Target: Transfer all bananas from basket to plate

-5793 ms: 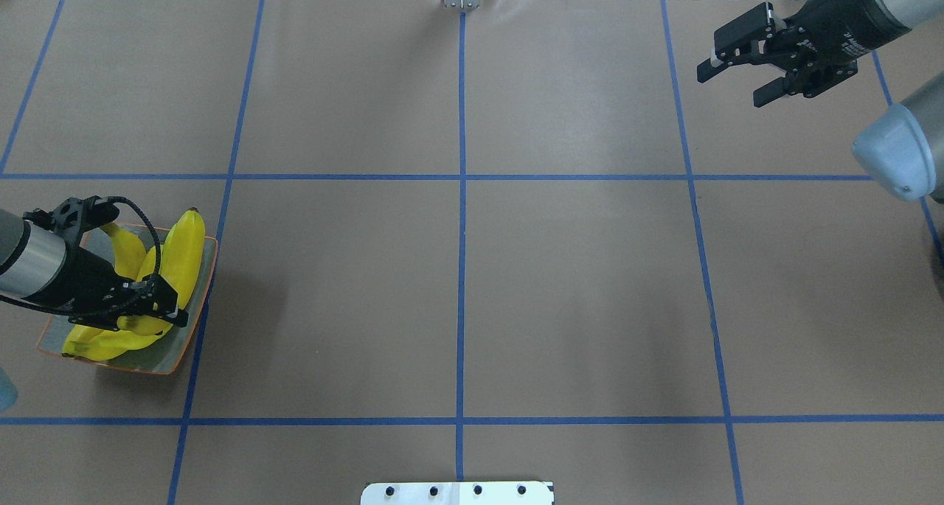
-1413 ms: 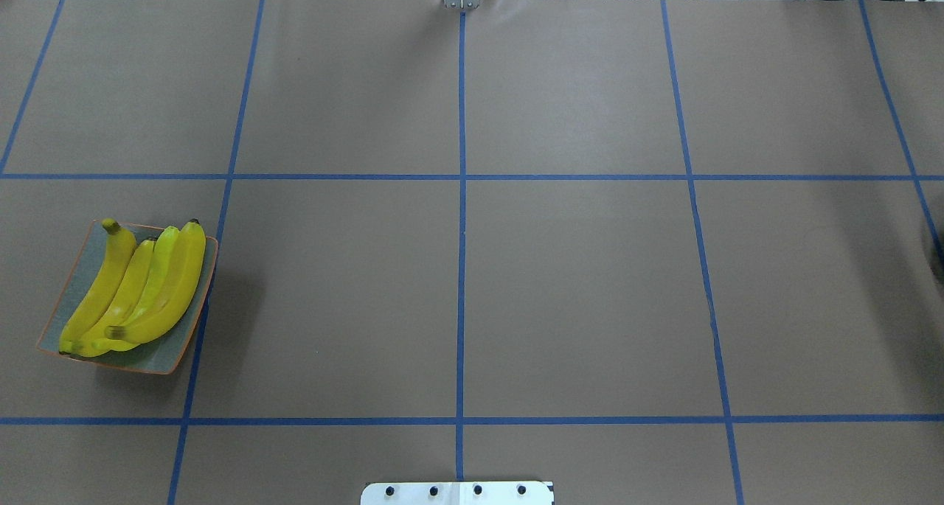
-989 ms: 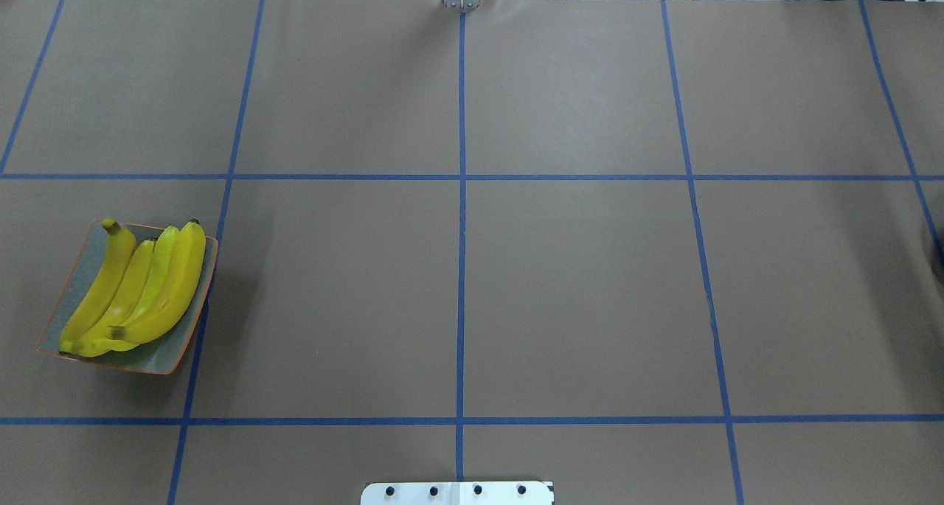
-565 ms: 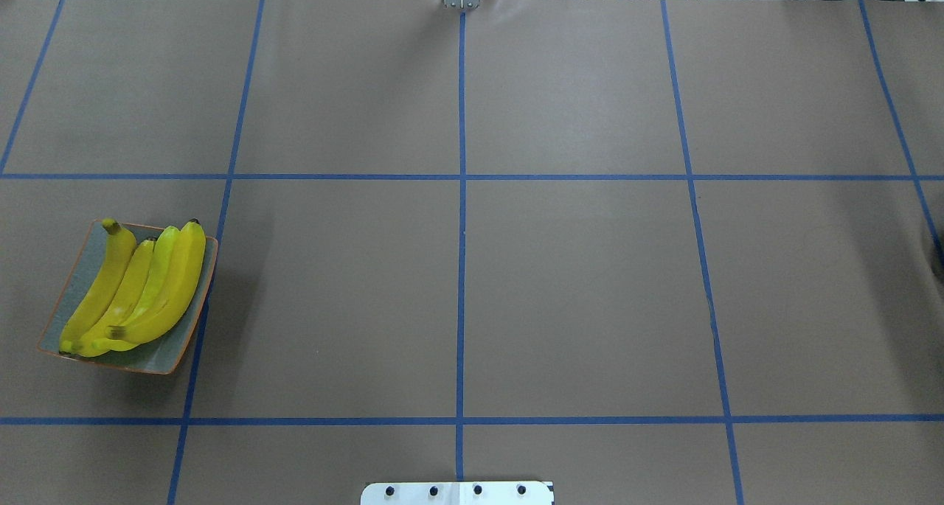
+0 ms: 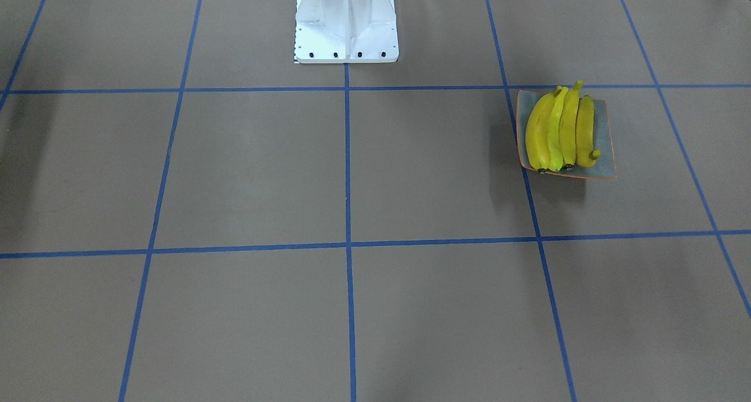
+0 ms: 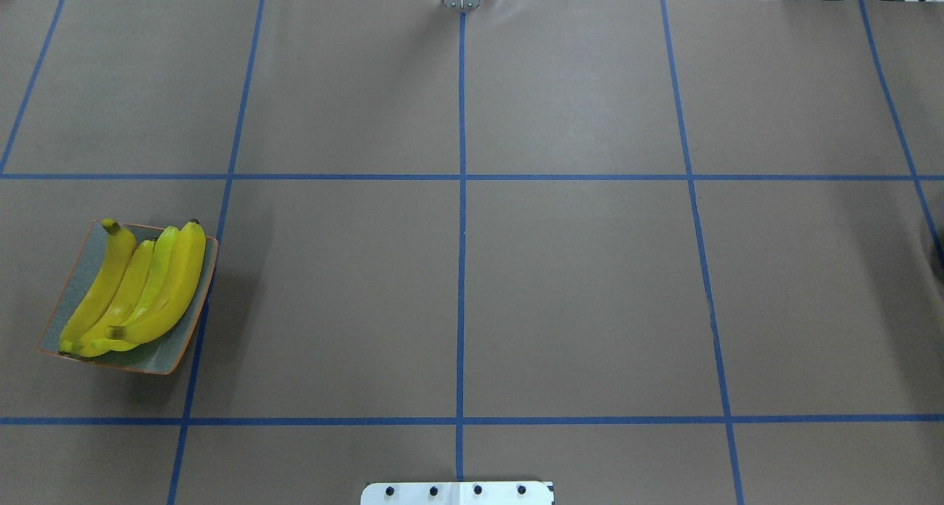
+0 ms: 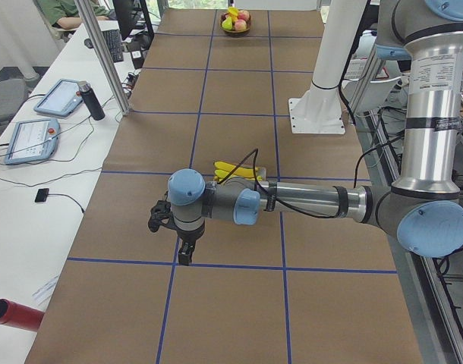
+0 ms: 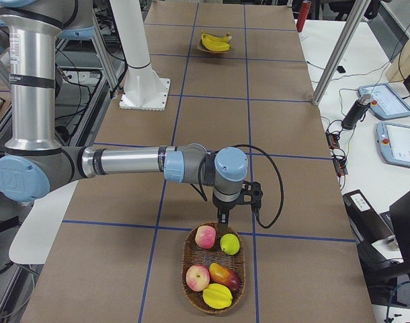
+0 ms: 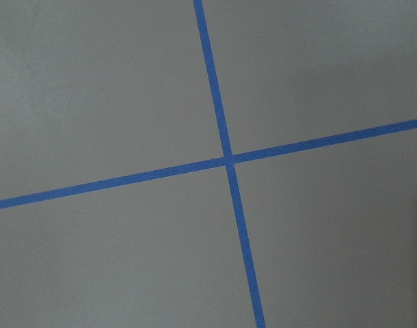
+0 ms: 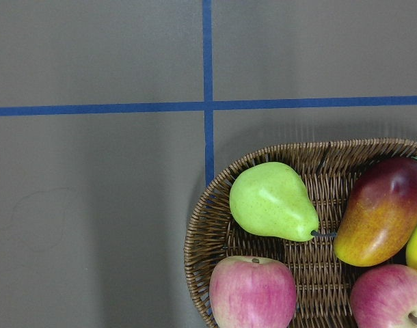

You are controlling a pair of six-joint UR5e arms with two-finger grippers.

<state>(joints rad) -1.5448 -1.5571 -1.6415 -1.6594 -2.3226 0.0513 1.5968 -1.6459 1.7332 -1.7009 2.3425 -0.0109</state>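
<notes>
Four bright yellow curved bananas [image 6: 136,287] lie side by side on the square grey-blue orange-rimmed plate [image 6: 158,359]; left end effector [image 7: 184,254] and right end effector [image 8: 225,217], both open; risk: right one, beside oval wicker basket [image 10: 196,236], could grab the green pear [image 10: 273,201] instead.

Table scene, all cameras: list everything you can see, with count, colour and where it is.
bananas: four, yellow, side by side on the plate
plate: one, grey-blue with orange rim, robot's left side of table
basket: one, brown wicker, table's end at robot's right
apples: two, pink-red, in basket
pear: one, green, in basket
mango: one, red-yellow, in basket
yellow fruit: one, in basket
left gripper: black, over bare table; open
right gripper: black, by basket's rim; open
</notes>
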